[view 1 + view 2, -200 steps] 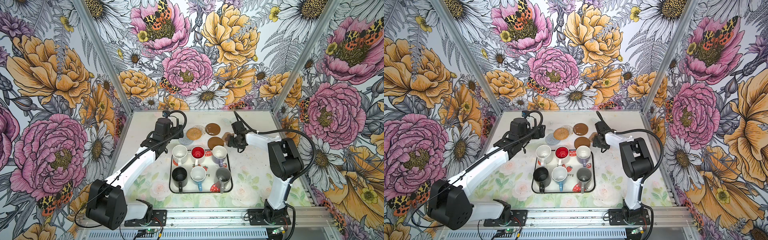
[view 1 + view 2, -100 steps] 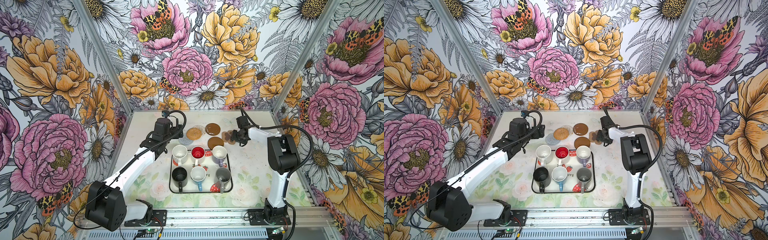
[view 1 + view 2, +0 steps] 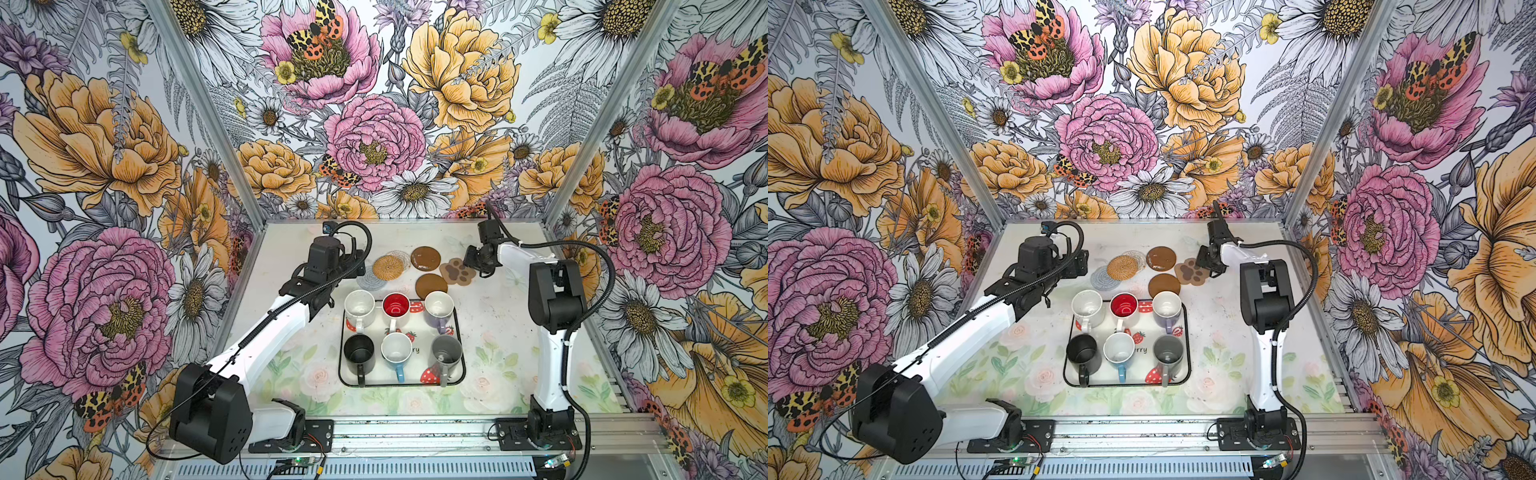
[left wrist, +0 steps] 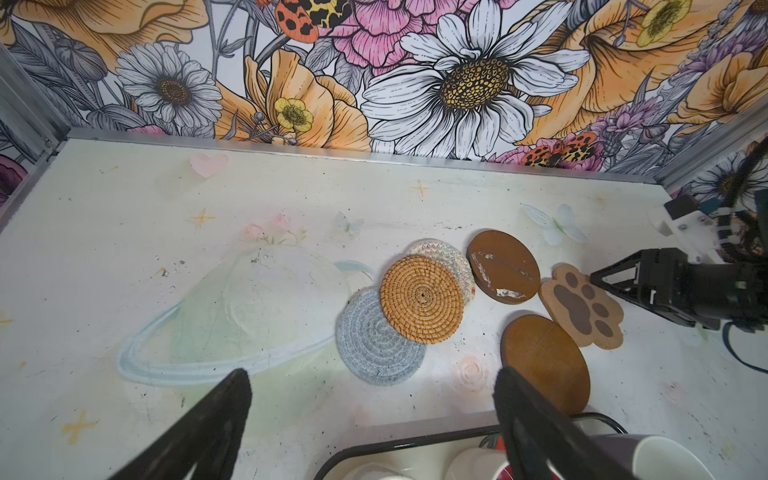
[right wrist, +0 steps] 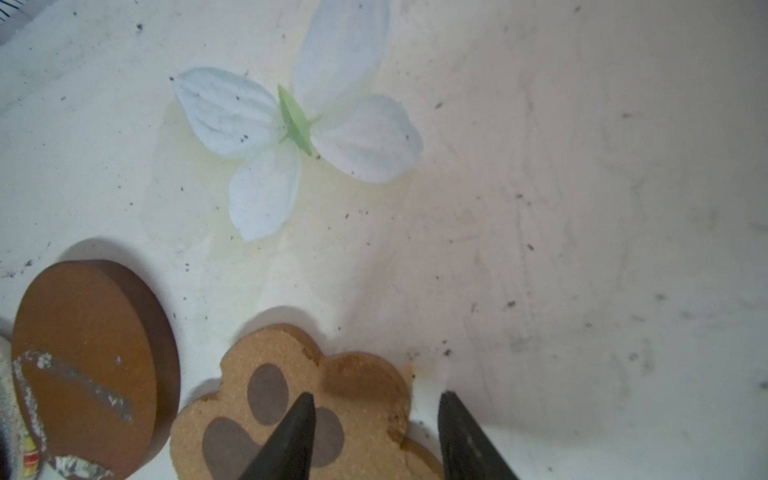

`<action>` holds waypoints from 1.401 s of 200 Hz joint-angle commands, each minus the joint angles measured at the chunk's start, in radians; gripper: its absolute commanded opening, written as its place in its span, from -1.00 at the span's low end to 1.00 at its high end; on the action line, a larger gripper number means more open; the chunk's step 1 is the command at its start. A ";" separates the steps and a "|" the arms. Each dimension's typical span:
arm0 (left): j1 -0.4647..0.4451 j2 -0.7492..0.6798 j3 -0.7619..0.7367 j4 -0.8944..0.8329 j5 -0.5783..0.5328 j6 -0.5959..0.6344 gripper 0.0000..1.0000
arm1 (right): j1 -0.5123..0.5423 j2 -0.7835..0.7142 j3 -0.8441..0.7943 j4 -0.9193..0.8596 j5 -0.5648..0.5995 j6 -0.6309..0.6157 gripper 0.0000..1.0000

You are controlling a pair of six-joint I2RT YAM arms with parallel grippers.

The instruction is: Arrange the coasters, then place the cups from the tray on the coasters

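Paw coaster (image 3: 458, 271) lies flat on the table (image 3: 503, 328), far and right of centre, rightmost of the coaster cluster. Toes point right, toward the right gripper (image 5: 376, 395), with the heel pad on the left, so the long axis runs roughly left-right. Face is tan and grainy, pads dark brown, edge lobed.

Right gripper's jaws are partly apart, straddling the right toe lobe. One finger is above the coaster, the other over bare table past its edge. Contact: cannot tell.

Left gripper (image 4: 372, 374) is spread wide and empty, above the table just left of the blue-grey woven coaster (image 3: 371, 279).

Rattan coaster (image 3: 387, 267), a coiled round, overlaps the blue-grey one and the clear beaded coaster (image 3: 400, 257). Far brown disc (image 3: 425, 258) is smooth with whitish scuffs, just left of the paw. Near brown disc (image 3: 431, 286) sits just beside the tray (image 3: 399, 385) far rim.

Six cups (image 3: 396, 347) stand upright on the tray in two rows of three, handles pointing near.

Room: bare tabletop runs from the paw to the right wall (image 3: 582, 257), and there is a wide bare stretch far left.
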 commanded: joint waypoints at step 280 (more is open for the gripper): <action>0.004 -0.035 -0.007 -0.007 -0.010 -0.003 0.85 | 0.214 0.168 0.273 -0.325 0.236 -0.269 0.24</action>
